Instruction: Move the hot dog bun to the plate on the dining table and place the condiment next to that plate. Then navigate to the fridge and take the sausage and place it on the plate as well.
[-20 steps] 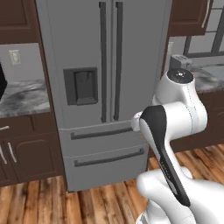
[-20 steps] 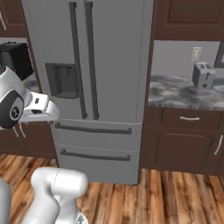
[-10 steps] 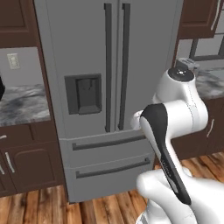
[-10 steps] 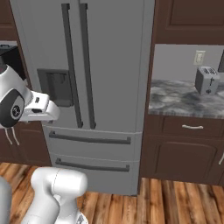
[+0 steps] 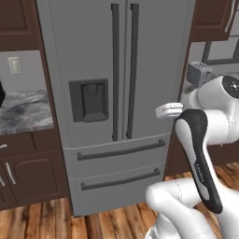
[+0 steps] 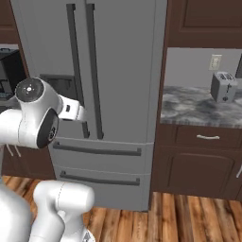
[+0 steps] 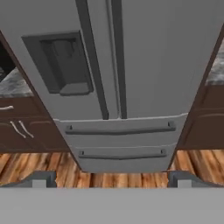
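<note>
facing the fridge (image 5: 116, 93), doors shut, straight ahead of me. jaws spread wide, holding nothing. doors look heavy and stiff. best hold: the long vertical handles (image 7: 105, 65) at the centre seam, smooth bars, likely slippery. sausage presumably inside, hidden.

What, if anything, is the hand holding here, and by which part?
Nothing. The hand is open, its fingertips wide apart with only the closed fridge ahead of them.
</note>
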You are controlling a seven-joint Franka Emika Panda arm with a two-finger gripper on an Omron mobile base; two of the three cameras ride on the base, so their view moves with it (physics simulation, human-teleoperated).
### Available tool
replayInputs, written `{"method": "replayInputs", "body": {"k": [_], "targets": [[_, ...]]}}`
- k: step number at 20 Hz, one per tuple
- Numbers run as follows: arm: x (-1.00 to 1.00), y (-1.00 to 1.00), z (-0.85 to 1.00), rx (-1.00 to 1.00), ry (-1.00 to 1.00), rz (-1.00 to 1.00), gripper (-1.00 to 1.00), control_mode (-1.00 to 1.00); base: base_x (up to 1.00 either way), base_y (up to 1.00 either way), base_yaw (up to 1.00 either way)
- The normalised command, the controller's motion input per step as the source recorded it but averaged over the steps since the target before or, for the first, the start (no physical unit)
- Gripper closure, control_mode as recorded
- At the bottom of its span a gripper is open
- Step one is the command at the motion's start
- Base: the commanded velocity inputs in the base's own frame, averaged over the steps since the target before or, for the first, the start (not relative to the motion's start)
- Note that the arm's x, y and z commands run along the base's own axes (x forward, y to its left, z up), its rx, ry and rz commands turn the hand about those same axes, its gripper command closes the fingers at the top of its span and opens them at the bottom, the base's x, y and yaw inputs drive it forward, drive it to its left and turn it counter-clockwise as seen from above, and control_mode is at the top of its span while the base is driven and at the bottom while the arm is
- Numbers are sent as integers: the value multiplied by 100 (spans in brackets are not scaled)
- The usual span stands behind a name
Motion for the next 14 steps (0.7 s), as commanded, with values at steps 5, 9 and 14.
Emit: {"method": "replayInputs", "body": {"k": [5,9,14], "targets": [[100,-2,8,5,-8,0,-100,-100,0,0,0],[100,20,15,0,1,0,-100,-100,0,0,0],[100,9,11,0,6,0,-100,-100,0,0,0]]}}
